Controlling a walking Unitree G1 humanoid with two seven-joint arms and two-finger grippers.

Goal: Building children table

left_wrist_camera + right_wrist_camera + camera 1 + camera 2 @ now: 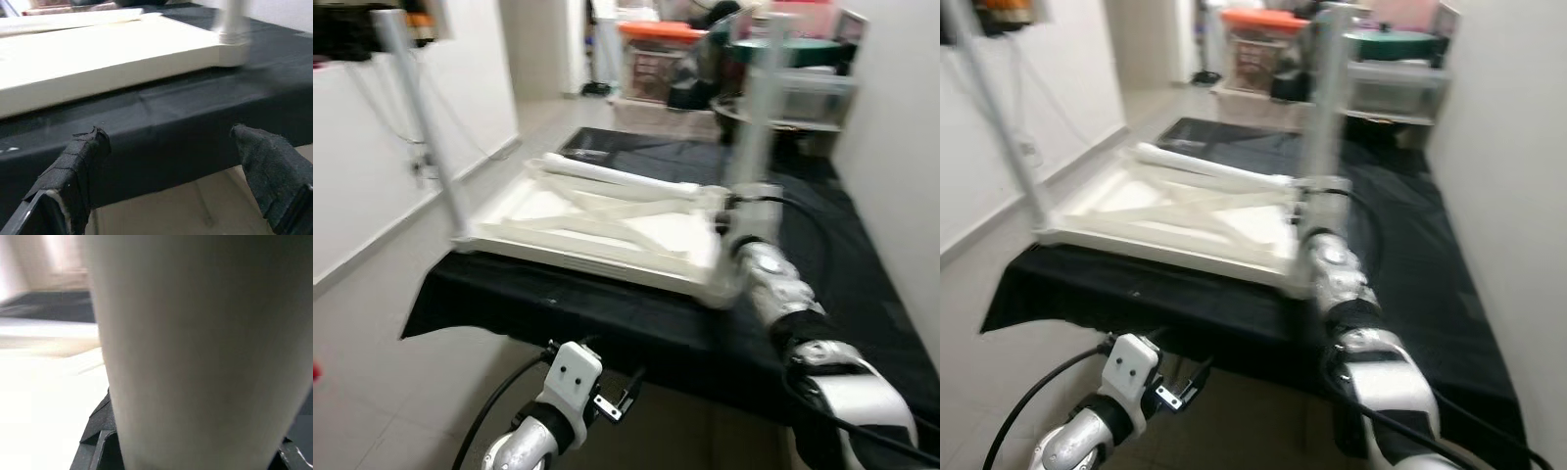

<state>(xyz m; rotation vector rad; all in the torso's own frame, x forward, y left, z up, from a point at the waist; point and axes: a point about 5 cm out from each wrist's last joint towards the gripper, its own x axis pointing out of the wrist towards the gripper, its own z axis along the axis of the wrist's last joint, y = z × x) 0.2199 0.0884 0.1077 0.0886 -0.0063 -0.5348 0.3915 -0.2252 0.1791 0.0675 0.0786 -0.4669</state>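
Note:
A white children's table top (607, 230) lies upside down on a bench draped in black cloth (636, 323). One pale leg (426, 127) stands upright at its left near corner. A second leg (759, 108) stands at the right near corner. My right gripper (732, 211) is shut on the base of this second leg (195, 357), which sits between its black fingers (95, 433). A loose leg (607, 176) lies along the far side of the top. My left gripper (168, 142) hangs open below the bench's front edge, holding nothing.
Clear storage boxes with an orange lid (656, 54) and a shelf of clutter (798, 69) stand beyond the bench. A white wall (901, 176) runs close along the right. Tiled floor (372, 294) lies to the left.

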